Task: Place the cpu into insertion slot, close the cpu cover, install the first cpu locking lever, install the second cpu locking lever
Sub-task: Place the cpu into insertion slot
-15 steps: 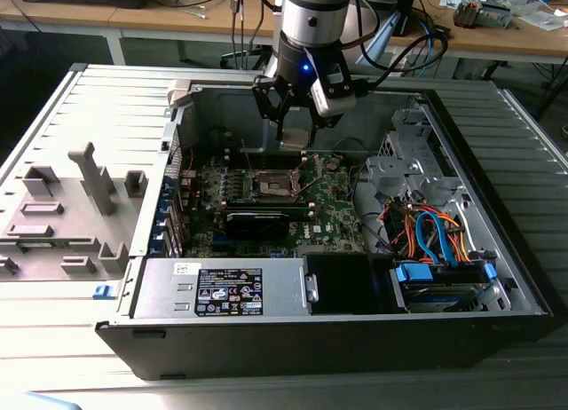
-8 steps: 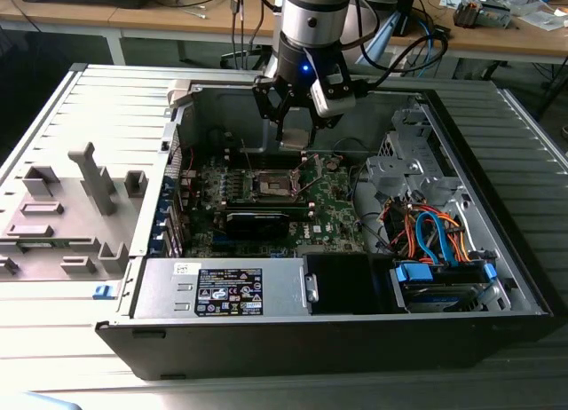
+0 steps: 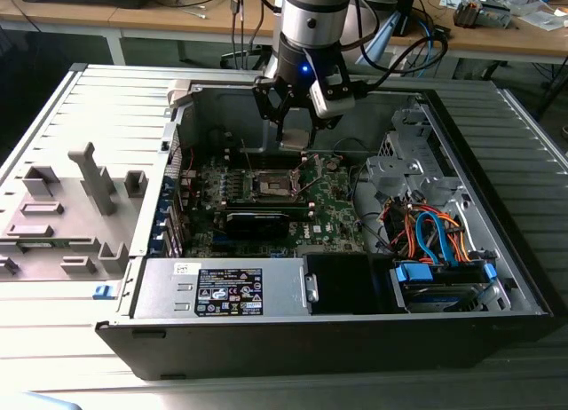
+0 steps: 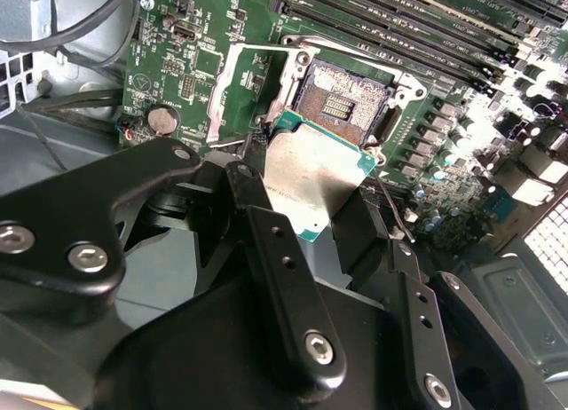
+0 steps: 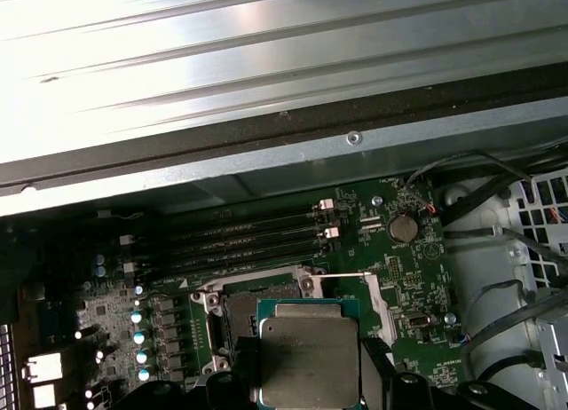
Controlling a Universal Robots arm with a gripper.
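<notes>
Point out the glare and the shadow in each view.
First wrist view: glare washes out the ribbed metal panel, while the cpu reads dull grey. Second wrist view: the circuit board is blown white toward one edge; the gripper, shut on the cpu, is dark. Exterior view: even light, and a blue light glows on the arm.

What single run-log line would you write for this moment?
gripper: shut on cpu | cpu: near insertion slot, unseated | cpu cover: open
</notes>
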